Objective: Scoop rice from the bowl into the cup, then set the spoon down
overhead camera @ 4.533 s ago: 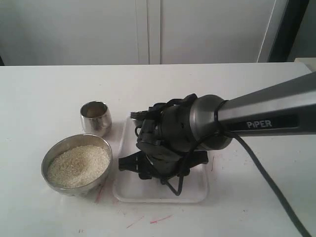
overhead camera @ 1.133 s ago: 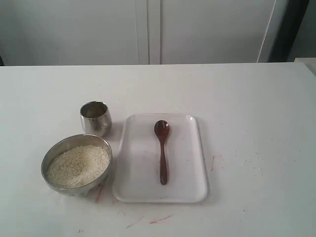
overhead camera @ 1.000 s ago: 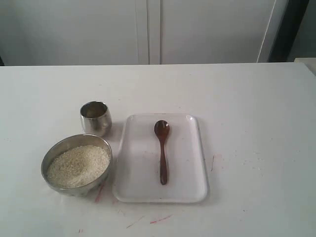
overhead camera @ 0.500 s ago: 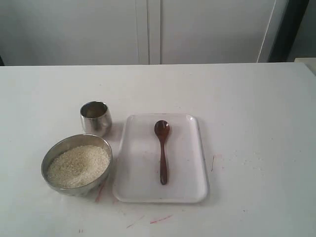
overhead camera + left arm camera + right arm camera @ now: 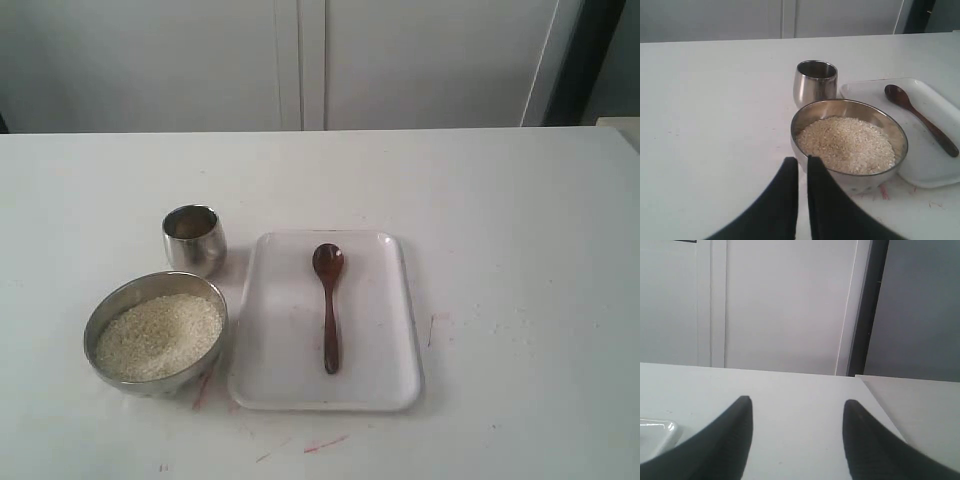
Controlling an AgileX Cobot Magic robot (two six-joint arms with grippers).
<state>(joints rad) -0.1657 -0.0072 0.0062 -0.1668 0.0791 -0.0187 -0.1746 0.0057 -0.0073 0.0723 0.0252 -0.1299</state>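
Note:
The wide steel bowl (image 5: 156, 334) holds a heap of off-white rice (image 5: 158, 335) at the front left of the table. Just behind it stands the small steel cup (image 5: 194, 239). The dark wooden spoon (image 5: 328, 305) lies on a white tray (image 5: 390, 380), head toward the back. Neither arm shows in the exterior view. In the left wrist view my left gripper (image 5: 802, 161) is slightly open and empty, just short of the bowl (image 5: 890, 172), with the rice (image 5: 846, 144), cup (image 5: 814, 83) and spoon (image 5: 920, 119) beyond. My right gripper (image 5: 797, 404) is open over bare table.
White cabinet doors (image 5: 300, 60) close off the back of the table. A corner of the tray (image 5: 660, 432) shows in the right wrist view, and the table's edge (image 5: 880, 405) runs close beside the right gripper. Red marks (image 5: 325, 442) dot the table front.
The right arm, which stood over the tray 4.5 s ago, has withdrawn out of the exterior view, leaving the spoon on the tray. Nothing moves over the last second.

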